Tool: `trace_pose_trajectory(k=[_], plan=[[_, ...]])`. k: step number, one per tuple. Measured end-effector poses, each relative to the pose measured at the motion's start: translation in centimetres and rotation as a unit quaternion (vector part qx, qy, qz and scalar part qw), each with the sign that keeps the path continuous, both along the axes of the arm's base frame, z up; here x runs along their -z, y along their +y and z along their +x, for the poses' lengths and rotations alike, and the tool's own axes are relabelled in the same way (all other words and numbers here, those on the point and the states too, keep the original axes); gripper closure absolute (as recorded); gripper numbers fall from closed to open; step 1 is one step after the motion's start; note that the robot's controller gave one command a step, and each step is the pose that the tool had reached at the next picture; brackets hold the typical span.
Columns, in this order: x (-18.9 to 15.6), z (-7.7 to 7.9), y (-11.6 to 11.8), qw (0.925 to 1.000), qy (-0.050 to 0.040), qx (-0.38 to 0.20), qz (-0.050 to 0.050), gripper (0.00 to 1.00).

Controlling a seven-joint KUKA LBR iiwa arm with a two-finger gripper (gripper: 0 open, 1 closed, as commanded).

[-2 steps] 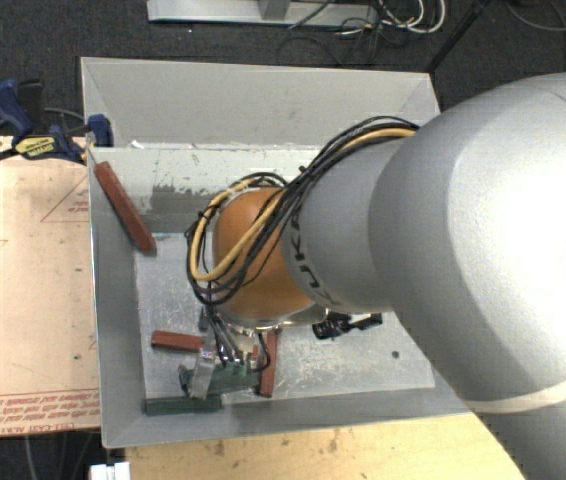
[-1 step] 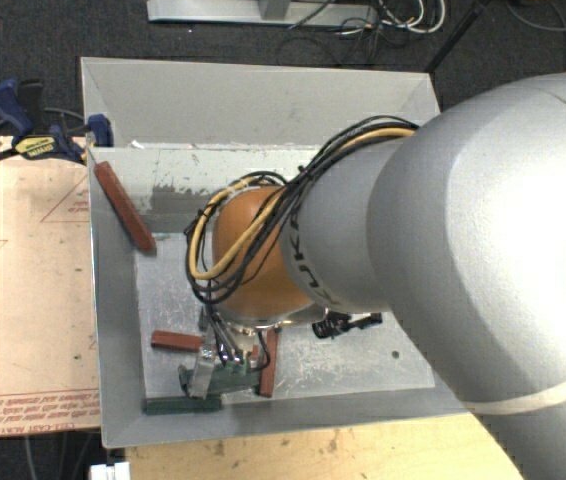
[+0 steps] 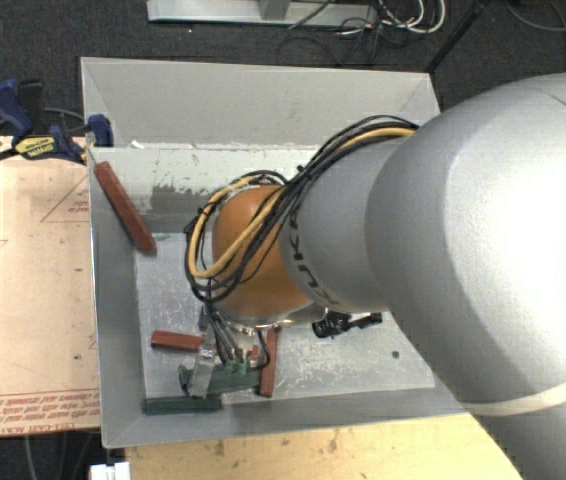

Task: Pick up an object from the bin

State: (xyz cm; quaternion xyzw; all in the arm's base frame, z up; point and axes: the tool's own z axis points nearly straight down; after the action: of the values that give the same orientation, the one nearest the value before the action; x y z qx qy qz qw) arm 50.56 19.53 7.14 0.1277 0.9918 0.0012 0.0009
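The arm (image 3: 463,238) is reaching into the grey metal bin (image 3: 263,108) from the right. It is pointing steeply down, so its orange cover (image 3: 248,253) and looped cables (image 3: 201,240) are masking much of the bin floor. The tool (image 3: 210,366) is sitting low in the near left part of the bin, right in a small cluster of pieces. Whether it is open or closed, and whether it has hold of anything, I cannot tell, because wrist and wiring are crowding it.

Right at the tool a small green block (image 3: 235,373) is lying, and this is probably the piece being approached. A dark green bar (image 3: 181,404) is lying flat just in front of it, near the front wall. A short red-brown bar (image 3: 176,341) is resting to its left, and a red-brown stick (image 3: 268,361) is lying just beside it on the right. These neighbours are hemming the block in, which probably explains the near-vertical descent.

A long red-brown bar (image 3: 123,208) is leaning against the left wall, well apart. A small black part (image 3: 345,323) is lying alone on open floor, partly under the arm.
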Motion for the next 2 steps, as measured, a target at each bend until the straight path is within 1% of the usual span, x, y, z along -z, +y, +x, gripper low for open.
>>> trace_pose_trajectory(k=[1,2], plan=[[-0.04,0.07,0.01,1.0,0.0003,0.001,0.0,0.0],[-0.2,0.16,0.13,1.0,-0.0008,0.0,0.001,1.0]])
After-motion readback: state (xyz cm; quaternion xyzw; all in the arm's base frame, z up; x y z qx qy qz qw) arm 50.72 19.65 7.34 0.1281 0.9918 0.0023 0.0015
